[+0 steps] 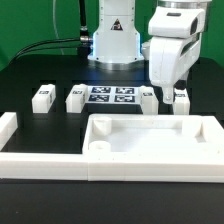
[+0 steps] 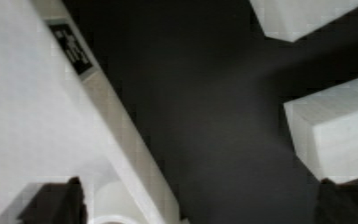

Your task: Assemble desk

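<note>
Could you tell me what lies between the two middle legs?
The marker board, flat between the second leg and the third leg, in the exterior view.

A black table fills most of the frame. At its centre lies a flat white marker board carrying black-and-white square tags. A long white border rail runs along the lower part of the frame, with a short arm at the left edge. A green backdrop shows in the upper left.

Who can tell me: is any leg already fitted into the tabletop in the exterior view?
No, the legs lie loose on the table, apart from the tabletop.
</note>
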You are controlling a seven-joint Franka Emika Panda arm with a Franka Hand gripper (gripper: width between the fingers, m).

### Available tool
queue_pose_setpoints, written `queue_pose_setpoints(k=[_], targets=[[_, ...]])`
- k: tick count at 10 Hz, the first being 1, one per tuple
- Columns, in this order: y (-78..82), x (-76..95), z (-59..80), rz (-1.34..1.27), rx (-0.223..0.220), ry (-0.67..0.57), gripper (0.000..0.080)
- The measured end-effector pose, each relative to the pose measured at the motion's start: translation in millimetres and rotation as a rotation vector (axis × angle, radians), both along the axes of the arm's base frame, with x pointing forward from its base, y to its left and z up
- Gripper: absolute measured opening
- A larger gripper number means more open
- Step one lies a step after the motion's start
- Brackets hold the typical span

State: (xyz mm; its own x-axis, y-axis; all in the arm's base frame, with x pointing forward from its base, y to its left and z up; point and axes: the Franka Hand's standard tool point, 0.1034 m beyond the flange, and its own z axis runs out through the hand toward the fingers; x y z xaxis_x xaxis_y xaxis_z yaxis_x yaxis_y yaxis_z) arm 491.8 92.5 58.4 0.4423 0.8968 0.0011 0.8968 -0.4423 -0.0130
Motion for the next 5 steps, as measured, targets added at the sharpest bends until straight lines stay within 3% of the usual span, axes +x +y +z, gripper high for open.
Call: queue_pose_setpoints(k=[3, 5], targets=[[0.0, -0.4, -0.3, -0.091, 0.0, 0.001, 0.0649], [3.7, -11.7, -6.3, -0.435, 0.02, -0.03, 0.0649]])
